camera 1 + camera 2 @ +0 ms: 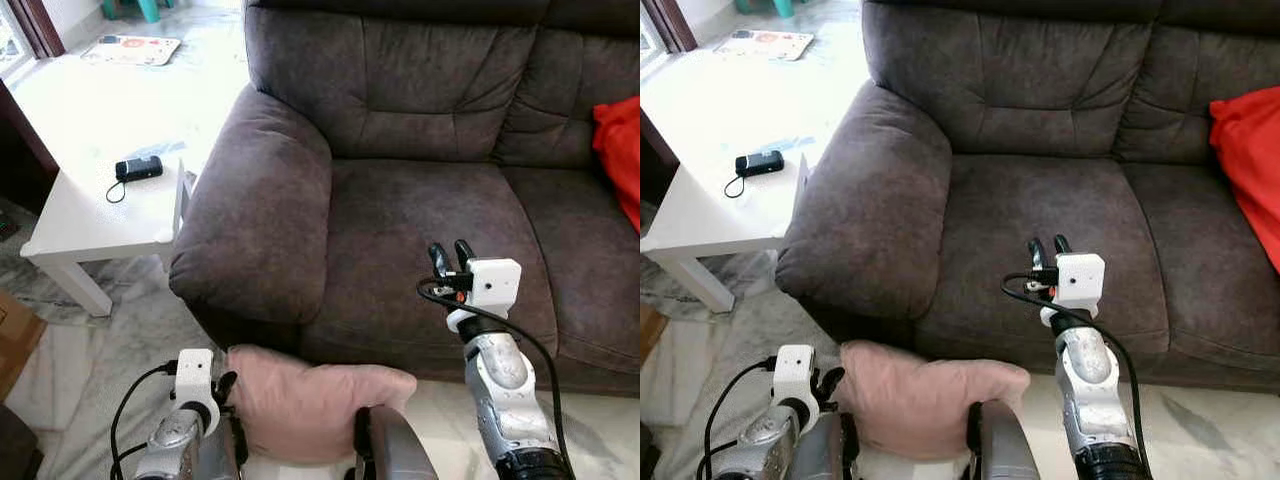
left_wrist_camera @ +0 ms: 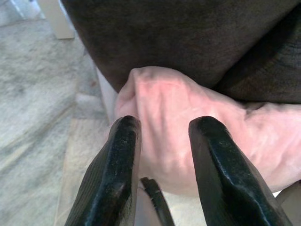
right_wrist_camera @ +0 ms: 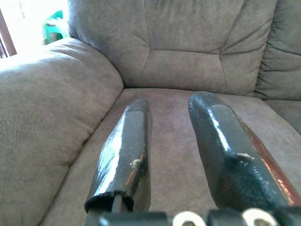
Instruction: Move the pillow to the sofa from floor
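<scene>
Nearest the robot, at about 6 o'clock in the head views, the pillow (image 1: 310,405) lies on the floor (image 1: 80,370), pink and soft, pressed against the sofa (image 1: 420,230) base below the armrest (image 1: 255,215). The left gripper (image 2: 162,141) sits low at 7 o'clock, just beside the pillow's left end; its wrist view shows the fingers (image 2: 120,165) parted moderately, with pillow fabric bulging between them but no firm pinch evident, so the pillow judges as not yet secured. The right gripper (image 1: 452,257) is raised at 4 o'clock over the seat edge, its jaws a narrow gap apart and holding nothing. Recommended: advance the left gripper deeper so the fingers straddle a thick fold rather than the loose corner, then close fully; a shallow pinch on slack cloth is likely to slip on the lift. The pillow will sag, so lift high enough to clear the seat front before carrying it forward. The right gripper is well placed to support the far end or should keep clear of the lift path. Farther off, at 10 o'clock, a white table (image 1: 90,215) carries a small black device (image 1: 138,168); at 2 o'clock a red cushion (image 1: 620,150) occupies the seat's far right, leaving the left seat free.
</scene>
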Available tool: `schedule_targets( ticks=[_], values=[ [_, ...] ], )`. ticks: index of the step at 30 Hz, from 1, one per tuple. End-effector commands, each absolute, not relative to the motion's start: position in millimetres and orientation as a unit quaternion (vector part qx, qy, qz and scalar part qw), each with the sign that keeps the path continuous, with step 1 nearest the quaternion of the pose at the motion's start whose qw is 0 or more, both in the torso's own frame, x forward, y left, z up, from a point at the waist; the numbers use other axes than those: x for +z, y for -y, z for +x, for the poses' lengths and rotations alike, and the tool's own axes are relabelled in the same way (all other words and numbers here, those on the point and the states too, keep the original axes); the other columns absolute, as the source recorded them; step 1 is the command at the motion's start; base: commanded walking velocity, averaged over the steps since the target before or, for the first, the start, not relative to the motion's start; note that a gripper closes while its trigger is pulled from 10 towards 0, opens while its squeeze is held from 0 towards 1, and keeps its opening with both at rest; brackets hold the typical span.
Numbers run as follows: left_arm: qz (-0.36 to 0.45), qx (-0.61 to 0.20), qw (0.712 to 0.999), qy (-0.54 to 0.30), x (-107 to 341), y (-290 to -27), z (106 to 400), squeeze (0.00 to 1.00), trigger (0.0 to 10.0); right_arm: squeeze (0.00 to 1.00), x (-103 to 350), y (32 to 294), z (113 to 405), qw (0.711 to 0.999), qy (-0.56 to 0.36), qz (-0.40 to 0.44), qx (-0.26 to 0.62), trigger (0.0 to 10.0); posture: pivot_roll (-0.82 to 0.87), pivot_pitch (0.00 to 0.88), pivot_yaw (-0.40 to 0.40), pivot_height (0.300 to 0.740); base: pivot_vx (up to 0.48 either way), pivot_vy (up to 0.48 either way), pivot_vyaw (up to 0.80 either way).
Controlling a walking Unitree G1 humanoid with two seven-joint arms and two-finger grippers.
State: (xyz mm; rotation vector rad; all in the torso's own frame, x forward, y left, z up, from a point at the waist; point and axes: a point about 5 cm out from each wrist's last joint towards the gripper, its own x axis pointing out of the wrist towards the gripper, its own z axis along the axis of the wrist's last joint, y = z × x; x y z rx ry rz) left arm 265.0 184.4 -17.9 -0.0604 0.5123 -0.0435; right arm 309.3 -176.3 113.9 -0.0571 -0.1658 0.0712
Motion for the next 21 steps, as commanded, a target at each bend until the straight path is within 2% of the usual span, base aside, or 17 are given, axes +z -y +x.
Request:
schedule_targets(
  ticks=[1, 14, 15, 16, 21],
  values=[
    [-0.035, -0.019, 0.963, -0.268, -25, -185, 258, 0.0, 10.0, 0.0, 115, 180, 307, 0.996, 0.087, -0.026, 0.028, 10.0, -0.04, 0.118, -0.049, 0.562, 0.0, 0.0, 0.0],
    [-0.022, -0.037, 0.961, -0.272, -24, -179, 263, 0.0, 10.0, 0.0, 119, 181, 306, 0.995, 0.094, -0.028, 0.029, 10.0, -0.05, 0.134, -0.054, 0.562, 0.0, 0.0, 0.0],
    [-0.019, -0.038, 0.961, -0.273, -24, -179, 264, 0.64, 10.0, 0.0, 120, 181, 306, 0.995, 0.095, -0.028, 0.03, 10.0, -0.05, 0.135, -0.054, 0.562, 0.0, 0.0, 0.0],
    [-0.017, -0.037, 0.961, -0.274, -24, -179, 265, 1.0, 10.0, 0.0, 121, 181, 307, 0.994, 0.097, -0.028, 0.03, 10.0, -0.05, 0.135, -0.054, 0.562, 0.0, 0.0, 0.0],
    [-0.009, -0.034, 0.963, -0.268, -19, -180, 271, 1.0, 10.0, 0.0, 129, 181, 309, 0.993, 0.107, -0.028, 0.035, 10.0, -0.05, 0.143, -0.058, 0.562, 0.0, 0.0, 0.0]
  ],
)
